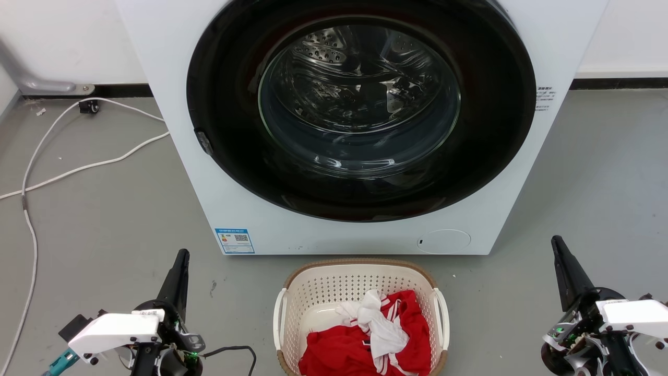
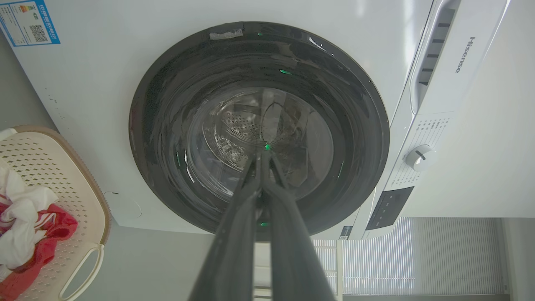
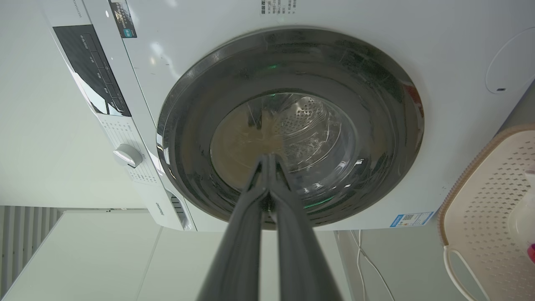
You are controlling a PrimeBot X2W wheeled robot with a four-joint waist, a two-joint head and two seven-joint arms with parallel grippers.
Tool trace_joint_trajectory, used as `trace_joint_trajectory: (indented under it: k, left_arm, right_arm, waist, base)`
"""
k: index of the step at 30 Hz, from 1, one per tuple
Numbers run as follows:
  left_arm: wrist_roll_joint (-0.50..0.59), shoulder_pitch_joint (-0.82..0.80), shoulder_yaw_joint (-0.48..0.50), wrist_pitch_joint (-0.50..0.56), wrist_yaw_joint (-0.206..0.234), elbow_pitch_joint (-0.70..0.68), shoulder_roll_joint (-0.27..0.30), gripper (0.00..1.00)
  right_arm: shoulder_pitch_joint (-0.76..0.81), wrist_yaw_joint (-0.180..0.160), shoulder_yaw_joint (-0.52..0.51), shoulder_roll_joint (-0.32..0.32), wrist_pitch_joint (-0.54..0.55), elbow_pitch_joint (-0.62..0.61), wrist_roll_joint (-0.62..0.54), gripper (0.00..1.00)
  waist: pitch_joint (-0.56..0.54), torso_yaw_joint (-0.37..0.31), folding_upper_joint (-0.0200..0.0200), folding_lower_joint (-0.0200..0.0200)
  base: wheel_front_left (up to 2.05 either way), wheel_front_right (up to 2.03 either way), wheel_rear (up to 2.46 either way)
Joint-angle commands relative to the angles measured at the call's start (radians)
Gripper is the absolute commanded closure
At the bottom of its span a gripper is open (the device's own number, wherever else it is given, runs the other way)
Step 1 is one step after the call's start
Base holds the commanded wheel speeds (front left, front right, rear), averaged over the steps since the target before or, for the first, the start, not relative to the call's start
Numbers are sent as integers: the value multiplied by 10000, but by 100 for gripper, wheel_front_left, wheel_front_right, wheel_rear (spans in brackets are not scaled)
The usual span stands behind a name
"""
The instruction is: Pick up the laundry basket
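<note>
Pre-grasp: left gripper [image 1: 182, 256], right gripper [image 1: 556, 241] both closed, empty, well clear of laundry basket [image 1: 344, 290]. Next: open, reach white handles [image 1: 279, 318].

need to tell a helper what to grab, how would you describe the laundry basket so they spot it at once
Find the white front-loading washing machine with the round dark glass door. On the grey floor in front of it sits the laundry basket. It is the low cream perforated tub with a brown woven-look rim and white side handles, holding red and white clothes.
</note>
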Motion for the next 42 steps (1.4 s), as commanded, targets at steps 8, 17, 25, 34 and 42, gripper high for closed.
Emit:
trace_joint_trajectory:
  k: [8,17,25,34,42]
  left_arm:
    - [2,86,-17,-9,10,120,-25,0]
    - [747,84,-448,-560,5,-69,-21,0]
    - [2529,65,-454,-917,18,-386,-27,0]
    - [4573,90,-696,-1285,236,-789,-29,0]
    - [6183,74,-939,-1582,354,-885,-31,0]
  right_arm:
    - [95,0,7,12,-4,120,1,0]
    - [216,0,337,-5,-559,-91,-601,0]
    - [257,0,279,12,-921,-393,-2560,0]
    - [387,0,338,23,-1291,-875,-5052,0]
    - [462,1,508,28,-1592,-1019,-7009,0]
  waist:
    - [0,0,0,0]
    - [4,14,0,0]
    - [0,24,0,0]
    - [-8,42,0,0]
    - [0,70,0,0]
  base:
    - [0,0,0]
    - [0,0,0]
    - [0,0,0]
    - [0,0,0]
    - [0,0,0]
